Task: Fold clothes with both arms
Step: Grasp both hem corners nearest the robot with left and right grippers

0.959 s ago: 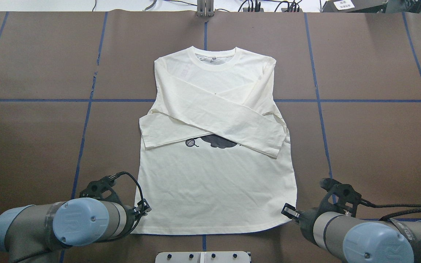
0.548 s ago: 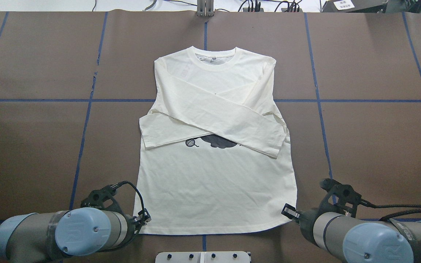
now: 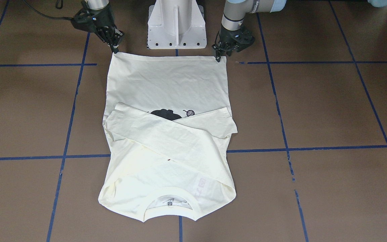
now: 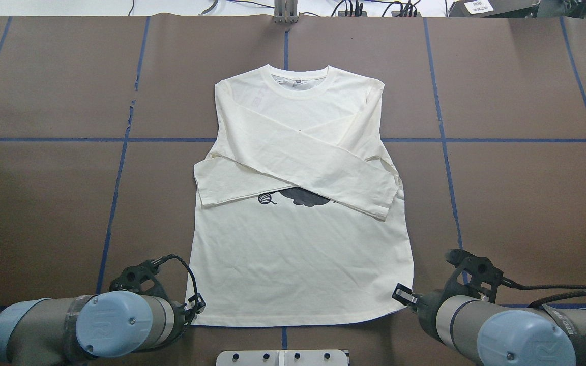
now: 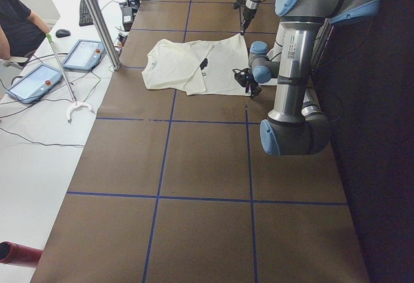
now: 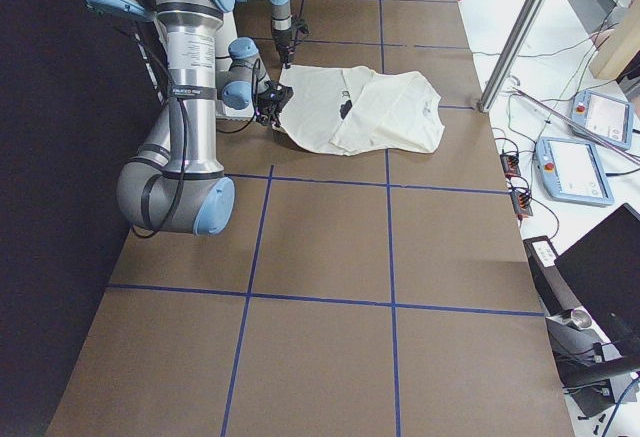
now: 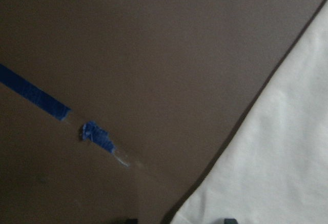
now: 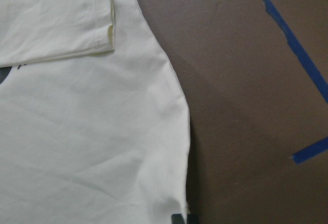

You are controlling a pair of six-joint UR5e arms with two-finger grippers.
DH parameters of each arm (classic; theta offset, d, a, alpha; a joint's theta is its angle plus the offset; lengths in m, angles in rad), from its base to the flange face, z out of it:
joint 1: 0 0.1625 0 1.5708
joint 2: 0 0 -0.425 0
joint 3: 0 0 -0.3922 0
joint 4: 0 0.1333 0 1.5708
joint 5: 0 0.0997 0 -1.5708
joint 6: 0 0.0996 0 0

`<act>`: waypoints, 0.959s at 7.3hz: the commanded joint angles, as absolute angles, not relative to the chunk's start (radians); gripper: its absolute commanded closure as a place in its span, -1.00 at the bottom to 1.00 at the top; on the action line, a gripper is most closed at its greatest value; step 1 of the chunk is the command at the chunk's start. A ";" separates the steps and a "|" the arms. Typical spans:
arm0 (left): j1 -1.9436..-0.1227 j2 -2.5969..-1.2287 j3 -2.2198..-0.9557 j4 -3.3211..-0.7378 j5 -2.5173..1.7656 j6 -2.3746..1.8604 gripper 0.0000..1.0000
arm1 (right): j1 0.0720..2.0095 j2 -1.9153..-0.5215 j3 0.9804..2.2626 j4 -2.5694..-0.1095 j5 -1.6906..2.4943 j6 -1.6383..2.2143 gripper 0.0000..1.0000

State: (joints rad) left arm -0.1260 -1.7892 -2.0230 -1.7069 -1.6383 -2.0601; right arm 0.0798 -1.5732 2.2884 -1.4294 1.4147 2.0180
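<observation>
— What has changed over the last second?
— Not much. On the left, the grey tubular left arm (image 4: 49, 325) has drawn back toward the near edge of the brown paper-covered worktop (image 4: 44, 203). The black two-finger left end effector (image 4: 197, 306) now sits at the near left corner of the hem, rather than a little way up the side seam. Its fingertips (image 7: 228, 220) stand apart with the corner of the cloth between them, not gripped.
— And the shirt?
— The cream long-sleeved T-shirt (image 4: 298, 264) lies flat mid-worktop as before, collar far and hem near. Both sleeves are crossed over the chest and half cover the black cat and yarn-ball print (image 4: 293, 197).
— The right side?
— The right end effector (image 4: 401, 295) has not shifted. Its fingertips (image 8: 178, 218) are together, pinching the other hem corner.
— Any writing?
— "UR" on the light blue joint cap (image 4: 115, 323) of each arm. In the front-facing view, part of a word starting "UNIVER" runs along the left arm's tube. The grey neck tab (image 4: 297, 80) is too small to read.
</observation>
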 commanded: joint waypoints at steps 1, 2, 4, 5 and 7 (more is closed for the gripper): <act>-0.114 -1.787 -2.022 -1.706 -1.638 -2.062 0.33 | 0.078 -1.574 2.290 -1.428 1.416 2.017 1.00; -0.112 -1.786 -2.023 -1.706 -1.638 -2.062 0.52 | 0.078 -1.574 2.292 -1.428 1.422 2.019 1.00; -0.112 -1.787 -2.032 -1.706 -1.641 -2.059 1.00 | 0.078 -1.574 2.293 -1.428 1.425 2.019 1.00; -0.113 -1.784 -2.063 -1.704 -1.641 -2.059 1.00 | 0.078 -1.574 2.295 -1.428 1.425 2.019 1.00; -0.112 -1.778 -2.176 -1.610 -1.643 -2.057 1.00 | 0.043 -1.585 2.328 -1.455 1.433 2.019 1.00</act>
State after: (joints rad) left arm -0.1130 -1.7802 -2.1064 -1.6692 -1.6417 -2.0577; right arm 0.0675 -1.5777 2.3044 -1.4350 1.4268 2.0187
